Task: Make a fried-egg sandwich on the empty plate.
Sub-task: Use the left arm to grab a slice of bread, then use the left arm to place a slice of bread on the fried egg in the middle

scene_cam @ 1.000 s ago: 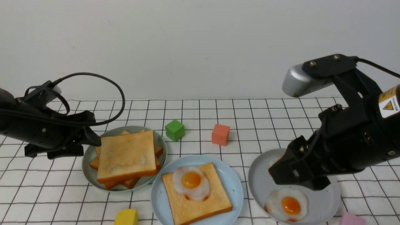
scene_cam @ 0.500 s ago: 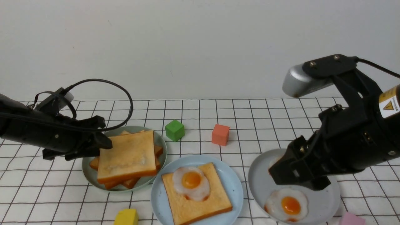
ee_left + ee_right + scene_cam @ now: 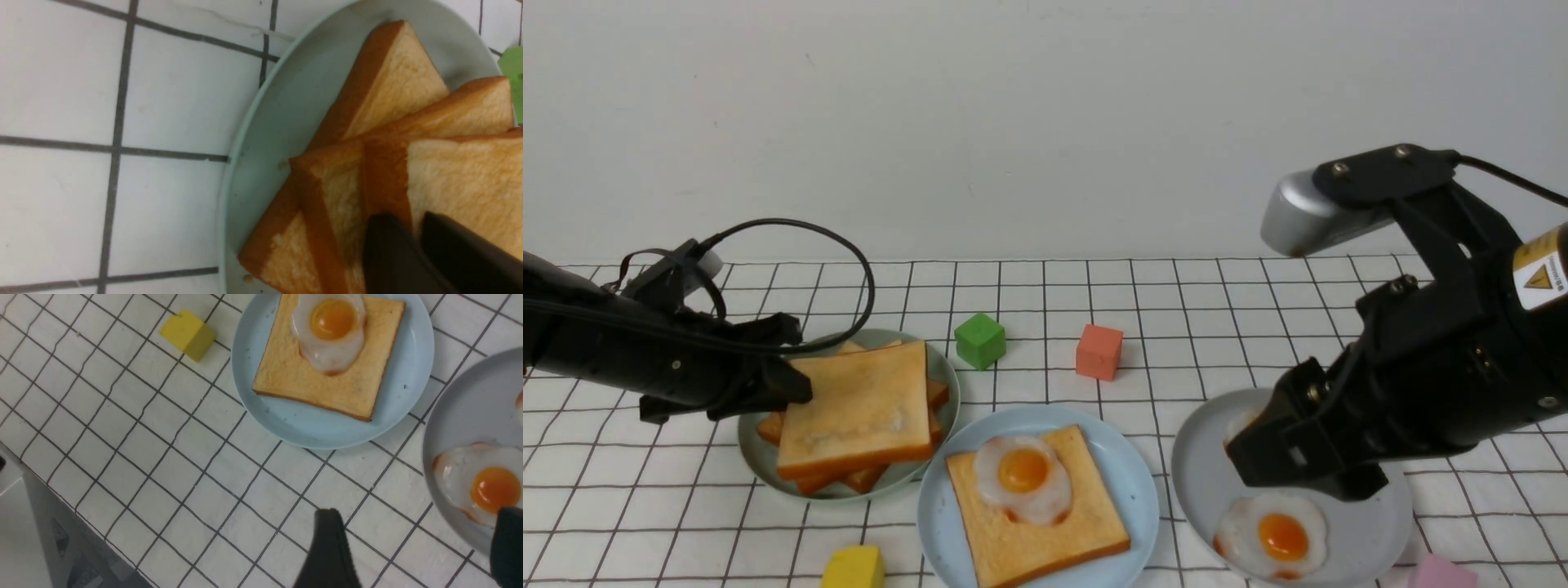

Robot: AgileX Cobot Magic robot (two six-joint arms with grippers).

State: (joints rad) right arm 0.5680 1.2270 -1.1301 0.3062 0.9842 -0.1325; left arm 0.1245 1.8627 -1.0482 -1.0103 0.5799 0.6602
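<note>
- On the round pale-blue plate (image 3: 1131,490): square golden toast (image 3: 1054,551), white-and-orange fried egg (image 3: 1023,474).
- Left of it: left gripper (image 3: 408,224) at square brown-crusted toast stack (image 3: 858,416), grip unclear.
- Right: right gripper (image 3: 416,522), fingers open.

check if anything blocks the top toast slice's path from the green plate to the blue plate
Nothing visible stands between the top toast slice and the blue plate; the green cube sits off to the side.

Front view: pale blue plate (image 3: 1139,490) cut off at bottom edge, same for yellow block (image 3: 853,568) and pink block (image 3: 1444,573). Right gripper (image 3: 1307,469) covers part of the grey plate (image 3: 1372,523) — and most of the far egg (image 3: 1241,422). Left wrist: fingertips (image 3: 392,241) blurred, green block (image 3: 512,77) cropped — top toast slice (image 3: 470,179) too.
</note>
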